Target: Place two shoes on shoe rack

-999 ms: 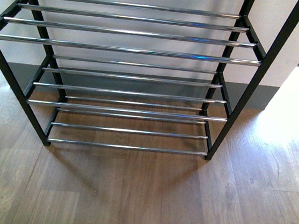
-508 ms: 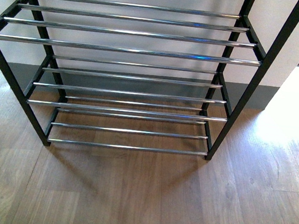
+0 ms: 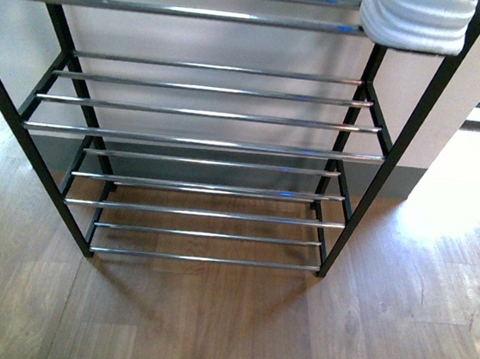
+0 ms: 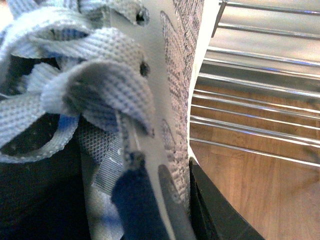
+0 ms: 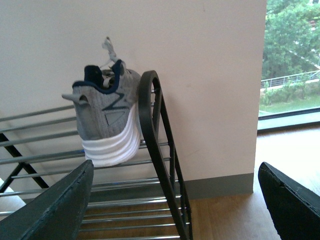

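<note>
Indoors, a pale wood-plank floor [image 3: 205,331] and a plain white wall [image 5: 210,75] surround the black-framed shoe rack with chrome rod shelves [image 3: 201,140]. One grey knit sneaker with white sole [image 5: 107,117] stands on an upper shelf, touching the rack's right end frame. The right claw [image 5: 170,215] gapes empty; the left claw [image 4: 125,210] grips a second grey laced sneaker [image 4: 170,75].

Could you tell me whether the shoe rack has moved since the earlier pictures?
No: shoe rack and baseboard both sit lower in view; the camera shifted.
</note>
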